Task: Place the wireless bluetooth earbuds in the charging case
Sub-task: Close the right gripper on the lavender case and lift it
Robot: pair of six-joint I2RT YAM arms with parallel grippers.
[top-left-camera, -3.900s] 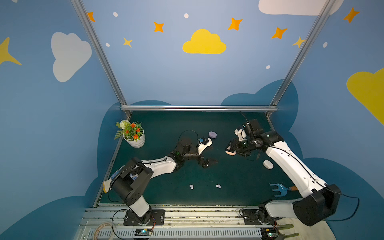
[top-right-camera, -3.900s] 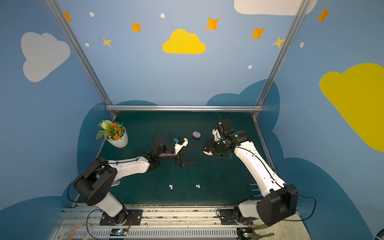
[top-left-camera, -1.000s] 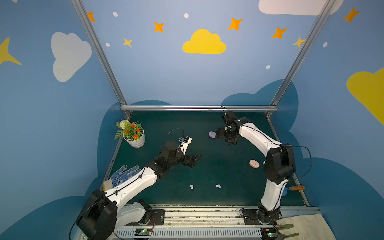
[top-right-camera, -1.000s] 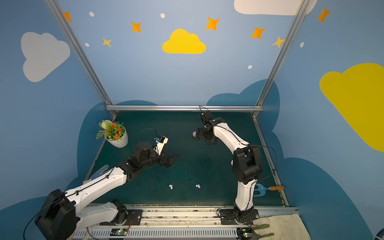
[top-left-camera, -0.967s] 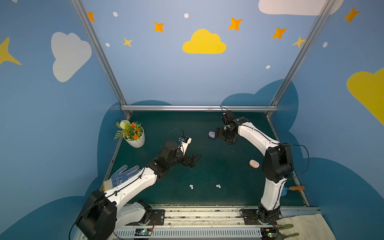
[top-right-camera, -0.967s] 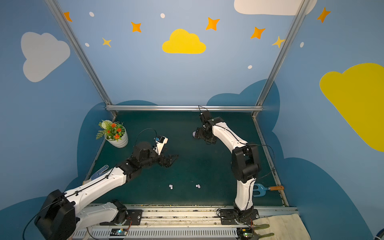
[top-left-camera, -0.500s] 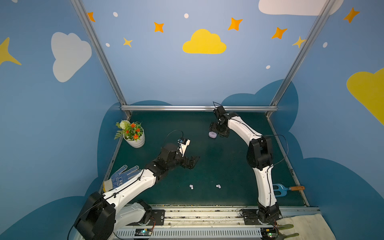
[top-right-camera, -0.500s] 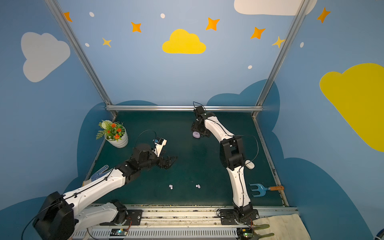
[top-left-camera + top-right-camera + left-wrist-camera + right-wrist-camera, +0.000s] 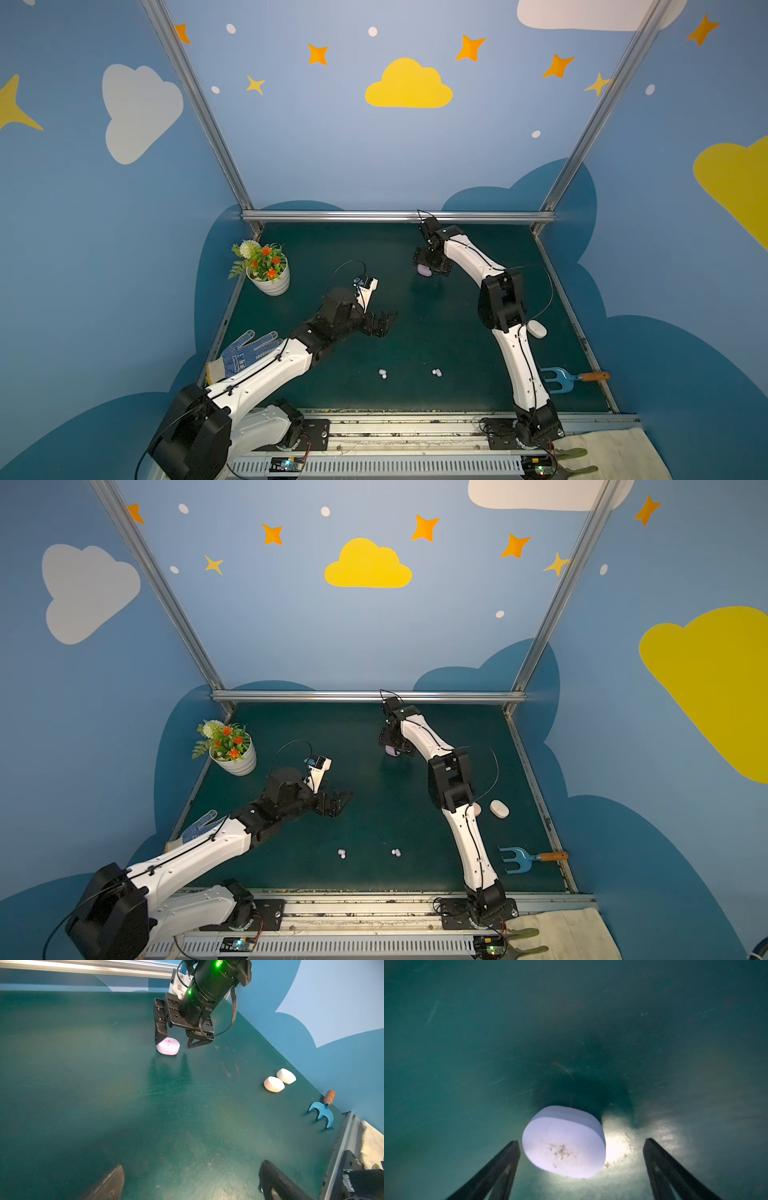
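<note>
- Left gripper (image 9: 386, 323): fingers spread fully, nothing held, low over the green mat (image 9: 415, 340).
- Wireless bluetooth earbuds: one left and one right, loose near the mat's front edge. Probably light, hard, slippery and prone to rolling. Best pinched across the narrow width. Heading too small to tell.
- Lavender charging case (image 9: 168, 1046): closed, flat, toward the back. Rigid smooth shell, likely to skid. Long axis seemingly near the finger-to-finger line.
- Right gripper (image 9: 581, 1141): fingers wide, straddling the case, no grip yet.
</note>
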